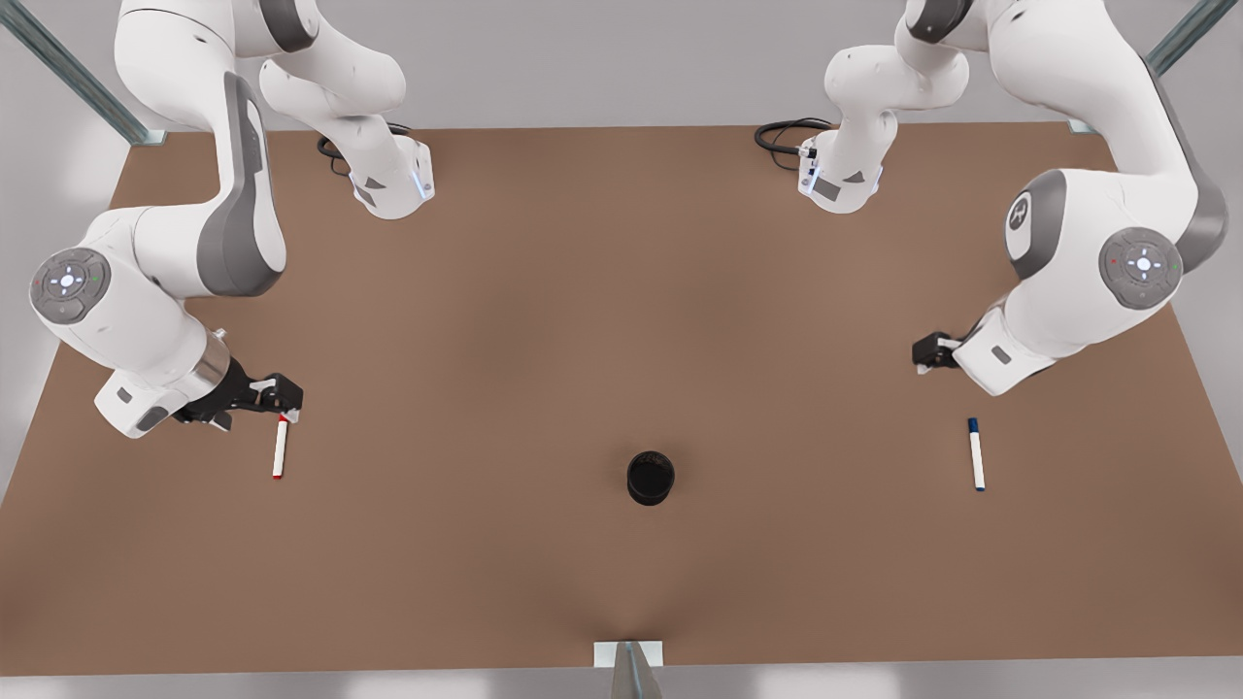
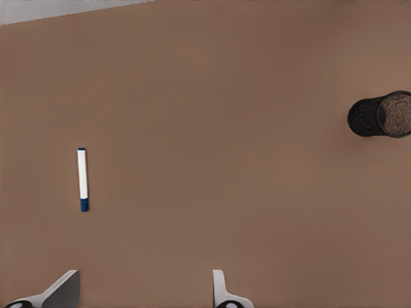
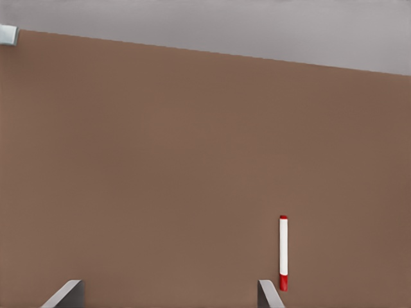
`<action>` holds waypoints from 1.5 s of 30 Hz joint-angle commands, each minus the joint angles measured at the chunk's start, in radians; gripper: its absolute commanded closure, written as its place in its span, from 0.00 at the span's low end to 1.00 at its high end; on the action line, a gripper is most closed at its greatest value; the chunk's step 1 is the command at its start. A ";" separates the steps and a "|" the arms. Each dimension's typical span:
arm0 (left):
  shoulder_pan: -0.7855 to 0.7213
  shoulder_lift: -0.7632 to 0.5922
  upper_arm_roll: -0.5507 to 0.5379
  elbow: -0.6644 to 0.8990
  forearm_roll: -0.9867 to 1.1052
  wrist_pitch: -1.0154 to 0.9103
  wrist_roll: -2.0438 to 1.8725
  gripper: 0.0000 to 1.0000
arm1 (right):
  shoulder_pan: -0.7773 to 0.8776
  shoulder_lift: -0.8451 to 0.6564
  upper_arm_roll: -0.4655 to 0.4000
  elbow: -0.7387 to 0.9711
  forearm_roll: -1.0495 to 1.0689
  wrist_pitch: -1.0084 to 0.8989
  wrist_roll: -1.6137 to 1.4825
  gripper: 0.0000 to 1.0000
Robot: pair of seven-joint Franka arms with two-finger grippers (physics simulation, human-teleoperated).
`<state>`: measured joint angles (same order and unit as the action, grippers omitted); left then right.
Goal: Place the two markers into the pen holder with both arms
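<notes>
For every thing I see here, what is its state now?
Red marker: lying flat on the table, not held.
Blue marker: lying flat on the table, not held.
Holder: upright, no marker in it.
Right pincer: open, just beside the red marker's cap end.
Left pincer: open, above the table, away from the blue marker.

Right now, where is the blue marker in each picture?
Front view: blue marker lies on the table's right side, below the left gripper.
Left wrist view: it lies flat, far from the pen holder.
Right wrist view: not in it.
Shared landmark: the brown table.
</notes>
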<state>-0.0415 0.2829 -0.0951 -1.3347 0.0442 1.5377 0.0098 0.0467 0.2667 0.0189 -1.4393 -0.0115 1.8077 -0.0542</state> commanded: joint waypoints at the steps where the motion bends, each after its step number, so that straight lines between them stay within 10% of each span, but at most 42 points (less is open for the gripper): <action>1: 0.003 0.007 0.001 0.002 0.006 0.033 0.048 0.00 | 0.001 -0.001 0.001 0.000 0.001 0.010 -0.023 0.00; 12: 0.275 0.357 0.014 -0.133 -0.057 0.656 0.322 0.00 | -0.060 0.120 0.000 -0.019 0.027 0.117 -0.029 0.00; 27: 0.341 0.504 0.044 -0.202 -0.046 0.823 0.332 0.01 | -0.283 0.330 0.000 -0.277 0.019 0.573 -0.147 0.00; 34: 0.338 0.529 0.044 -0.201 -0.043 0.831 0.334 0.45 | -0.278 0.396 -0.002 -0.274 0.016 0.627 -0.144 0.01; 40: 0.335 0.544 0.044 -0.195 -0.041 0.835 0.334 0.50 | -0.275 0.437 -0.002 -0.312 0.008 0.713 -0.144 0.12; 45: 0.333 0.555 0.044 -0.193 -0.040 0.837 0.334 0.56 | -0.272 0.436 -0.002 -0.311 0.008 0.711 -0.138 0.45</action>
<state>0.2917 0.8366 -0.0506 -1.5283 0.0036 2.3699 0.3097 -0.2255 0.7037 0.0168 -1.7509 -0.0037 2.4881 -0.1607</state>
